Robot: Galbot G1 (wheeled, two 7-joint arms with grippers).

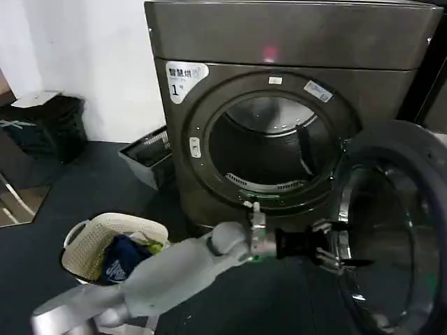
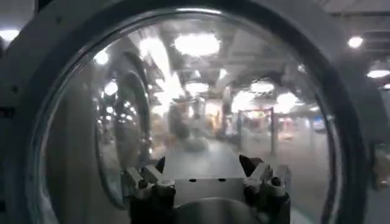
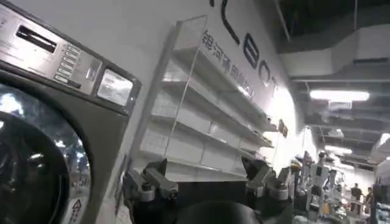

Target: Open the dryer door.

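Note:
The dryer (image 1: 293, 35) is a dark grey-bronze box with a "1" sticker and a red light. Its round drum opening (image 1: 272, 139) is uncovered. The dryer door (image 1: 419, 160) is swung out to the right, and its chrome ring and dark glass face inward. My left arm reaches across from the lower left. My left gripper (image 1: 327, 246) is at the door's inner rim, open with nothing between its fingers. In the left wrist view the door's glass window (image 2: 201, 91) stands just ahead of the open left gripper (image 2: 204, 163). My right gripper (image 3: 207, 167) is open and holds nothing, away from the door.
A cream laundry basket (image 1: 105, 248) with clothes stands on the dark floor at lower left. A grey crate (image 1: 150, 157) leans beside the dryer and a black bin (image 1: 49, 125) stands by the wall. A neighbouring machine (image 3: 36, 152) and white wall shelves (image 3: 201, 122) face the right wrist.

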